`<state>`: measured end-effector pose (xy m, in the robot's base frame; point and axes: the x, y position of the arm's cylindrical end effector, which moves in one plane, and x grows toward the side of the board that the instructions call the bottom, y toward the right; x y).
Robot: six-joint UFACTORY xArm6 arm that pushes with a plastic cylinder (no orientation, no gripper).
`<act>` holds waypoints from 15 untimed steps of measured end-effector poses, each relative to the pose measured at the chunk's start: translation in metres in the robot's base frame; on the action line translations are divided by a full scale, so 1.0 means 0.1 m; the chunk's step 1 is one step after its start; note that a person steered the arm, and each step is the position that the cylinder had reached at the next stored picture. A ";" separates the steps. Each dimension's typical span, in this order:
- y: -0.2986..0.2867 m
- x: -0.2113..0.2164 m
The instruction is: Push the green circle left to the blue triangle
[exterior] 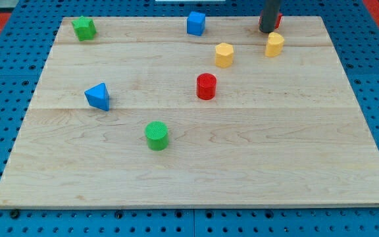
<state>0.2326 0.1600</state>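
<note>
The green circle [156, 135] is a short green cylinder lying left of the board's middle, toward the view's bottom. The blue triangle [98, 96] lies up and to the left of it, a clear gap between them. My tip [268, 29] is at the view's top right, the dark rod standing in front of a red block [275, 22] and partly hiding it. The tip is far from both the green circle and the blue triangle.
A green block [83, 27] sits at the top left corner. A blue cube [196, 23] is at top centre. Two yellow blocks [224, 54] [274, 44] lie near the top right. A red cylinder [206, 86] stands mid-board. The wooden board [196, 171] has blue pegboard around it.
</note>
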 end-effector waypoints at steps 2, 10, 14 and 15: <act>0.01 0.80; -0.75 2.42; -2.98 2.85; -3.63 2.75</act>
<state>0.5071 -0.2030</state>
